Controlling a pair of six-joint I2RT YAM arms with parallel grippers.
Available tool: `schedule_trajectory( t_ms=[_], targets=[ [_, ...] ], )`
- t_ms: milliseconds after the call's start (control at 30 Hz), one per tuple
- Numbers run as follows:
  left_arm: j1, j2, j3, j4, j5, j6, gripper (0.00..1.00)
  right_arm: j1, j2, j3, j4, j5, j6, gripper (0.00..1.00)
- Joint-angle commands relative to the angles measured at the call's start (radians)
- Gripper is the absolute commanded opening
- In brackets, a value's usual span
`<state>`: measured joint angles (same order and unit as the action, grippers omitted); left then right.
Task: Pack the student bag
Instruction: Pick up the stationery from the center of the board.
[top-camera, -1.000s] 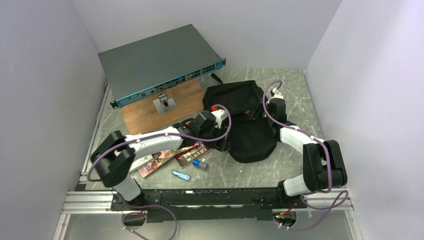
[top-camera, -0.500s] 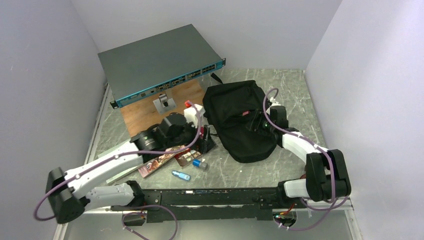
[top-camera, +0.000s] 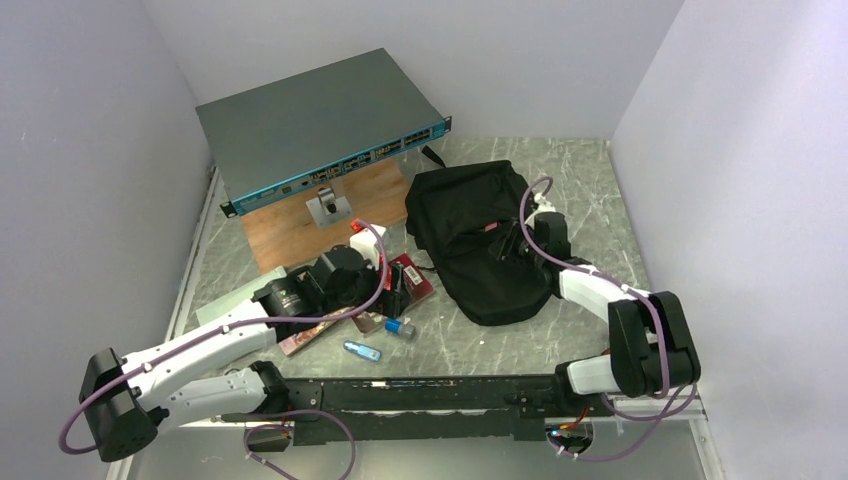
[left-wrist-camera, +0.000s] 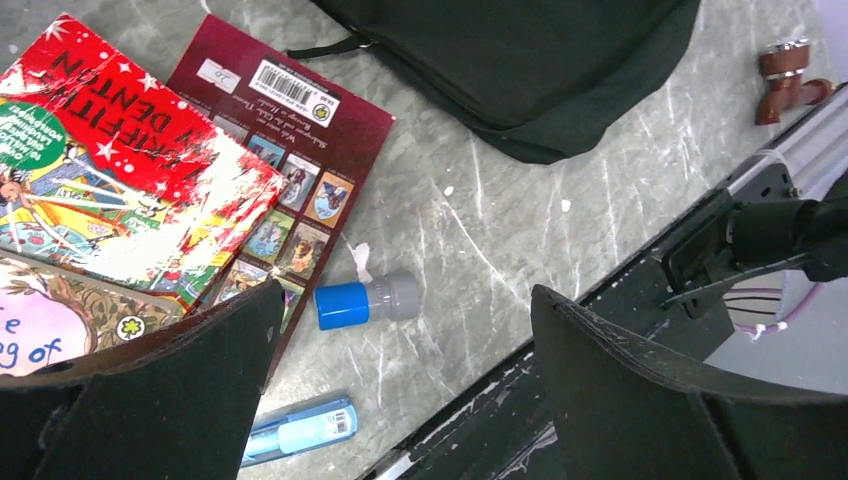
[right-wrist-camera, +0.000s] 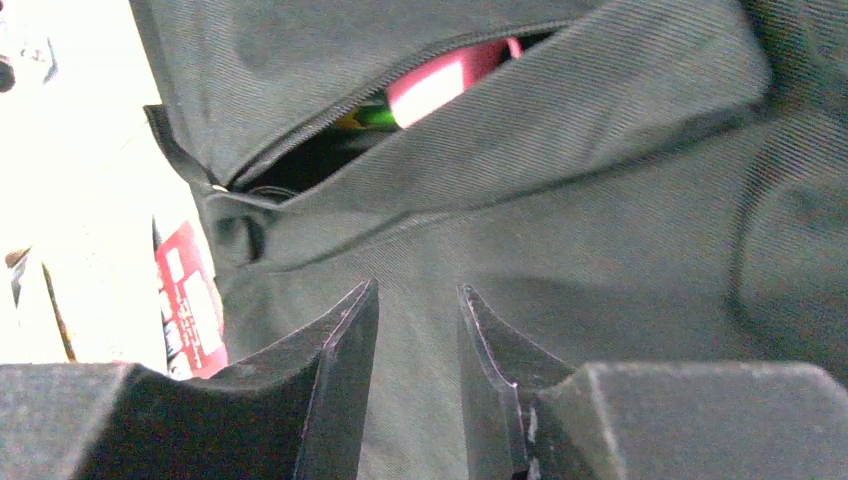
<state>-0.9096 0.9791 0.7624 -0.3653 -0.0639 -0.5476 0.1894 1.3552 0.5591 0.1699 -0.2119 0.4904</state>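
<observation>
Bag (top-camera: 480, 240): black, soft woven twill, slumped flat on grey veined stone-look table (top-camera: 590, 180), its far corner near the flat grey metal switch (top-camera: 320, 125).

Zip slit on bag gapes in a long curve; a smooth pink item (right-wrist-camera: 450, 75) shows inside.

Right gripper (right-wrist-camera: 417, 290): over the bag's top face, just below the slit. Wedge-shaped black fingers parted by a narrow gap, no fabric seen between them.

Left gripper (left-wrist-camera: 407, 293): just off the bag's near-left edge, spread wide, nothing grasped.

Under it, beside the bag:
- glossy red book (left-wrist-camera: 120, 190), cover creased and worn white at the edges
- it overlaps a dark-red book (left-wrist-camera: 290, 140), barcode up, one corner close to the bag's strap
- small grey cylinder bottle (left-wrist-camera: 365, 300), blue cap, on its side
- pale blue tube (left-wrist-camera: 300, 425), farther from the bag
</observation>
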Motion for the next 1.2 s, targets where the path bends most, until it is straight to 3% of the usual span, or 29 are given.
schedule_trajectory(
  t_ms=[0, 200, 400, 533, 867, 1167],
  targets=[
    [-0.003, -0.008, -0.009, 0.015, -0.059, -0.02, 1.0, 0.066, 0.044, 0.076, 0.13, 0.0, 0.033, 0.37],
    [-0.004, -0.02, -0.023, -0.075, -0.169, -0.028, 1.0, 0.292, -0.005, 0.05, 0.144, 0.042, -0.006, 0.52],
    [-0.004, -0.182, -0.095, -0.094, -0.271, -0.078, 1.0, 0.56, -0.075, 0.023, 0.052, 0.063, -0.166, 0.69],
    [-0.002, -0.26, -0.128, -0.088, -0.295, -0.104, 1.0, 0.656, -0.066, -0.006, 0.075, 0.014, -0.178, 0.76],
    [-0.004, -0.306, -0.128, -0.118, -0.287, -0.127, 1.0, 0.916, 0.121, 0.093, -0.009, 0.221, -0.206, 0.77],
    [-0.003, -0.248, -0.107, -0.121, -0.286, -0.129, 1.0, 0.982, 0.25, 0.175, -0.064, 0.336, -0.213, 0.73]
  ],
)
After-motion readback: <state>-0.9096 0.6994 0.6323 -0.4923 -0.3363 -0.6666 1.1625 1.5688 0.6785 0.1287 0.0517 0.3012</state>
